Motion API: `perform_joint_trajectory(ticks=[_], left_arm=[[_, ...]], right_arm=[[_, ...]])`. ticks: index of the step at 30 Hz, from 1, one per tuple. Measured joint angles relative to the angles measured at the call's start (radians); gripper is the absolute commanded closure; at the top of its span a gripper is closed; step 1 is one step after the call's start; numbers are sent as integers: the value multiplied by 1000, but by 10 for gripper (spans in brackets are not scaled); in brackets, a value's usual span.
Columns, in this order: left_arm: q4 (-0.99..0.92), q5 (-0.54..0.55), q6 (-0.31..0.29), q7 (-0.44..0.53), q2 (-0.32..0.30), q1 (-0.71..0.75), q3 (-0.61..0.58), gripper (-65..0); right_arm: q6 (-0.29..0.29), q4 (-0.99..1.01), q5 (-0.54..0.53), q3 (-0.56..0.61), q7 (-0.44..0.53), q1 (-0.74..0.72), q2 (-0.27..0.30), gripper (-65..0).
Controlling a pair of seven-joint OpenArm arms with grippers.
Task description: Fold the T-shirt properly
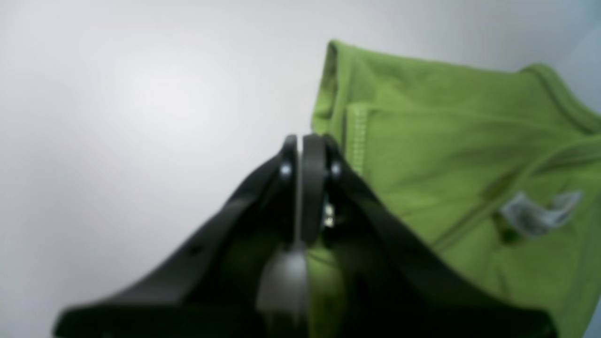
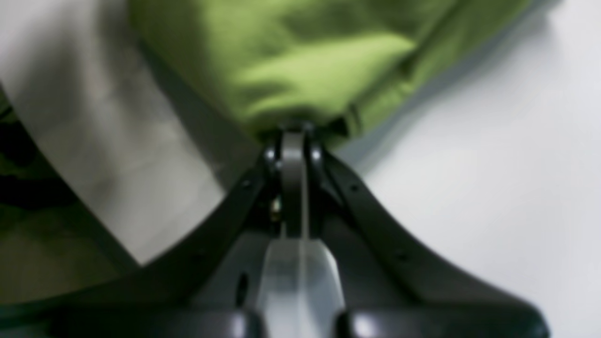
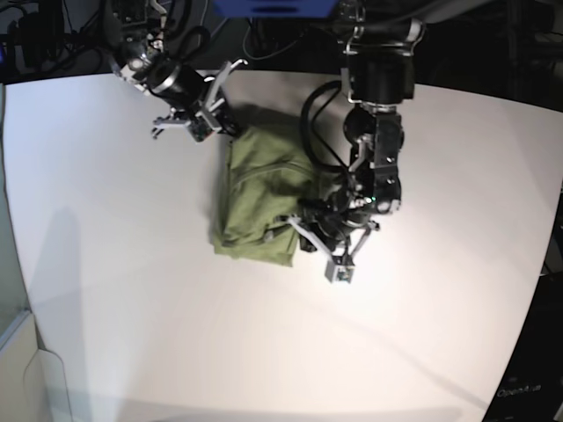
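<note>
The olive-green T-shirt [image 3: 255, 193] lies partly folded and wrinkled on the white table [image 3: 132, 290]. In the right wrist view its cloth [image 2: 305, 61] bunches up into the tips of my right gripper [image 2: 293, 131], which is shut on its far left corner [image 3: 220, 119]. My left gripper [image 1: 305, 141] has its jaws together at the shirt's hemmed edge [image 1: 357, 136], at the near right side [image 3: 303, 224]. I cannot tell if cloth is pinched there. The white label [image 1: 540, 213] shows on the shirt [image 1: 446, 141].
The table's left edge [image 3: 13, 264] drops off near the frame side. Dark equipment and cables [image 3: 53, 35] stand behind the table's far edge. The left arm's upright links [image 3: 378, 97] rise over the shirt's right side.
</note>
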State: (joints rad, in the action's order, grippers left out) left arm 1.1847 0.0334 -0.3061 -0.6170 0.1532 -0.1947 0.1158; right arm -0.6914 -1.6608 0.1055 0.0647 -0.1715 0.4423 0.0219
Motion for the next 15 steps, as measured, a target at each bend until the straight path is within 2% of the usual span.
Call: perform_joint_trajectory(ticks=[4, 9, 15], left_arm=[[159, 5, -3, -21, -2, 70, 53, -17], [391, 0, -9, -174, -68, 157, 148, -17], [552, -1, -26, -230, -168, 417, 224, -17]], right_arm=[[0, -46, 11, -70, -11, 13, 2, 0], [-1, -117, 0, -137, 0, 31, 2, 0], [-5, -181, 8, -229, -9, 128, -20, 0]])
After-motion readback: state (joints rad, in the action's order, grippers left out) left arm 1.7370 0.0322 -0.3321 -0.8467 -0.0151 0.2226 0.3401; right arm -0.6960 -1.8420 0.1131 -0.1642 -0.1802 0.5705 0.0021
